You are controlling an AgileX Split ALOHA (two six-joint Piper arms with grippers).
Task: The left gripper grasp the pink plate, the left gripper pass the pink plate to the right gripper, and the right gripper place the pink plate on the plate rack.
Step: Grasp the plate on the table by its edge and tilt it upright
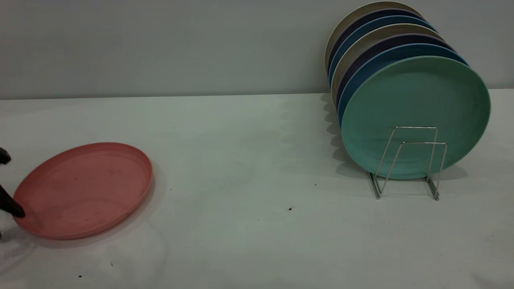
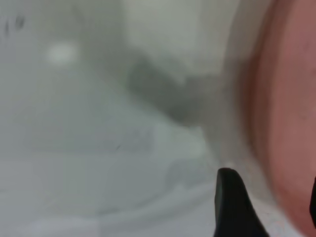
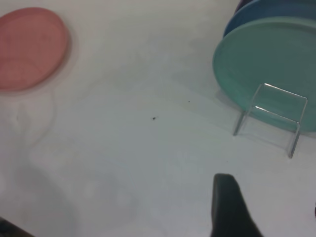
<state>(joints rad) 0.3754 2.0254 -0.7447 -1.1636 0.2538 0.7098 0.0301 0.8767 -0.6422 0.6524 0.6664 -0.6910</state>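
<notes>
A pale grey wall runs behind a white desk [image 1: 249, 160], and the pink plate [image 1: 84, 188] serves as the landmark at the desk's left end. It sits with its near-left rim at the exterior view's left border, its far rim appearing slightly raised over a soft shadow, though whether it is lifted off the desk cannot be told. The left gripper [image 1: 7, 184] shows only as two dark tips at that border, right at the plate's left rim: one fingertip [image 1: 11, 208] touches or overlaps the rim, the other sits lower, so the fingers are spread with the rim between them and not pressed together. Well apart from the plate, across a wide bare stretch of desk marked only by a few dark specks, stands the plate rack [image 1: 409, 160], its front wire loops free. Behind those loops a mint-green plate [image 1: 415, 108] stands upright, with blue, purple and cream plates [image 1: 373, 36] lined up behind it toward the wall. The left wrist view adds a close look at the plate's rim [image 2: 281, 123] next to one dark finger [image 2: 234, 207]. The right wrist view shows the right gripper [image 3: 269, 212] hovering above the open desk, nearer the rack [image 3: 271, 116] than the plate [image 3: 30, 47]; its fingers [image 3: 229, 210] stand apart, holding nothing.
</notes>
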